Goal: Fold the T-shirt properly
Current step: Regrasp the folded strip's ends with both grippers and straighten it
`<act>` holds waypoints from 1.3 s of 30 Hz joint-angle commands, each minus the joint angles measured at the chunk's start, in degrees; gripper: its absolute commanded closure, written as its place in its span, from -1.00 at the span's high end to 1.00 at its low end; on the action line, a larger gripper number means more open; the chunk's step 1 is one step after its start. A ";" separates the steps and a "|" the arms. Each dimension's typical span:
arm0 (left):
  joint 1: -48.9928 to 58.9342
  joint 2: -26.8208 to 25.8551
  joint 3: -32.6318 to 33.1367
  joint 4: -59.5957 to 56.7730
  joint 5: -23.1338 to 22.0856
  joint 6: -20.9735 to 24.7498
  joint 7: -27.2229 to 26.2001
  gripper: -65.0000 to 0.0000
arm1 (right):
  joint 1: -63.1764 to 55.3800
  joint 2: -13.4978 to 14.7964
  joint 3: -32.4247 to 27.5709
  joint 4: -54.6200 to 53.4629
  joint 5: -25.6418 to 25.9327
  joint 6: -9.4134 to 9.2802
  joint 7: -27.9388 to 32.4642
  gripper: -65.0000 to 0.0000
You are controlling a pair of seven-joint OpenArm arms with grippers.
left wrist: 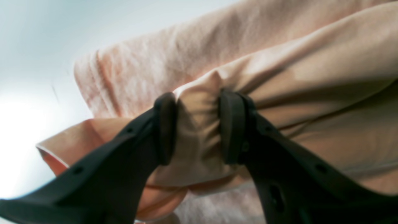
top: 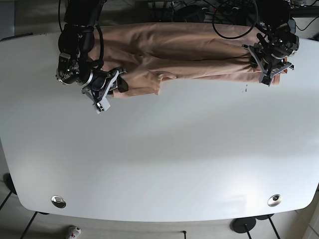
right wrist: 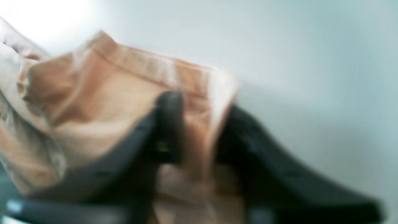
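The peach T-shirt lies bunched in a long band along the far edge of the white table. My left gripper is shut on a pinched fold of the T-shirt, at the band's right end in the base view. My right gripper is closing on a hemmed edge of the T-shirt, seen in the base view at the band's left end. The right wrist view is blurred.
Black cables and the arm bases sit behind the table's far edge. Two round metal fittings are set near the table's front corners.
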 commanded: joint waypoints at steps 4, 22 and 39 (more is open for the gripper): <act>-0.55 -0.76 0.04 -3.69 -0.30 0.32 -0.90 -0.35 | -2.59 0.42 0.09 10.05 7.04 0.06 -1.08 -0.94; -1.87 -0.94 0.04 -8.18 0.06 0.32 -5.03 -0.35 | -20.79 7.27 17.33 23.68 28.75 0.06 -13.48 -0.94; -1.78 0.38 0.30 8.97 -0.38 0.32 -4.77 -0.34 | -21.67 7.01 19.79 26.40 30.77 0.06 -10.22 0.68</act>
